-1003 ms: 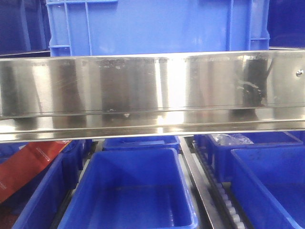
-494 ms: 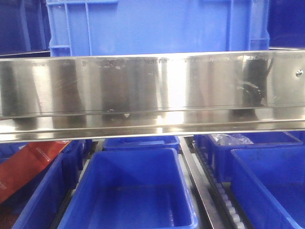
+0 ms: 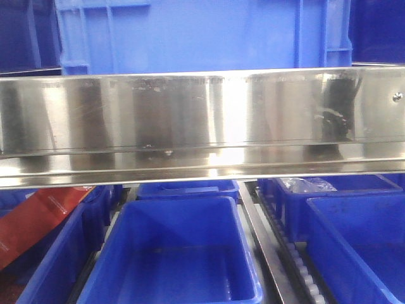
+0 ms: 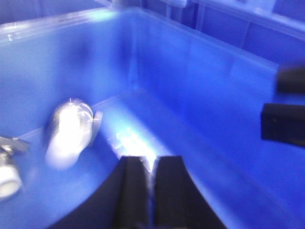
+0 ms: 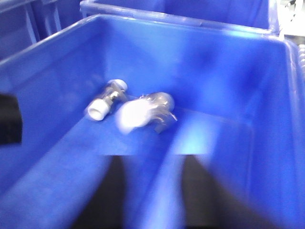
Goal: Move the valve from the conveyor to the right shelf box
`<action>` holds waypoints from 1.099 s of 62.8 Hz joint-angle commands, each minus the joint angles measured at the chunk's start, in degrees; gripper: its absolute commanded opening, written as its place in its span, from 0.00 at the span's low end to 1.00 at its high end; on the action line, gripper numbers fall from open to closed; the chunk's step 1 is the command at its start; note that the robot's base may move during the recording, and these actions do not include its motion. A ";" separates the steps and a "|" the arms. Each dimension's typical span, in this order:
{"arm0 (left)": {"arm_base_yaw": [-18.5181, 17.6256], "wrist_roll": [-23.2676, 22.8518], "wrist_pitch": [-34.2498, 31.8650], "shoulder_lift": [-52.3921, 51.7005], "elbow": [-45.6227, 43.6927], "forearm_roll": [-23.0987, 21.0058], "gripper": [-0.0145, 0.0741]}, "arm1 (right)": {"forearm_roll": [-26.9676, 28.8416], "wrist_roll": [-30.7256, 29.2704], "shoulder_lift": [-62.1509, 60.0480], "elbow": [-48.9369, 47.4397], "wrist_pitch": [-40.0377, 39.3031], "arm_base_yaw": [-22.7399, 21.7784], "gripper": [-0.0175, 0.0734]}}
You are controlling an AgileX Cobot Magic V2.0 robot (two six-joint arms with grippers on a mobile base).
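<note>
The task looks barely begun: two valves (image 5: 143,113) lie on the floor of the blue box (image 5: 228,62), center-left of the frame, the left gripper (image 4: 148,191) together and empty, the right gripper (image 5: 152,191) apart.

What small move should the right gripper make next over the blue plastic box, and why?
Probably lower the right gripper to a valve in the blue plastic box to grasp it: its jaws stand apart, empty, while the shiny metal valve and the smaller white-capped valve still lie on the box floor.
</note>
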 commanded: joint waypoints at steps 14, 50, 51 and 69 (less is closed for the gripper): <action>1.69 -1.94 1.33 -4.25 -0.58 -0.41 0.04 | 0.11 -0.15 -4.71 -0.68 1.97 -4.04 0.01; 1.69 -3.31 -21.09 -33.32 35.15 1.88 0.04 | 0.33 -0.15 -31.83 28.06 -11.05 -7.71 0.01; 1.69 -3.31 -22.66 -34.83 37.20 1.78 0.04 | 0.33 -0.15 -32.67 29.73 -12.43 -7.71 0.01; 1.69 -3.31 -32.12 -56.88 63.60 -0.71 0.04 | 0.33 -0.15 -50.79 52.13 -23.87 -7.71 0.01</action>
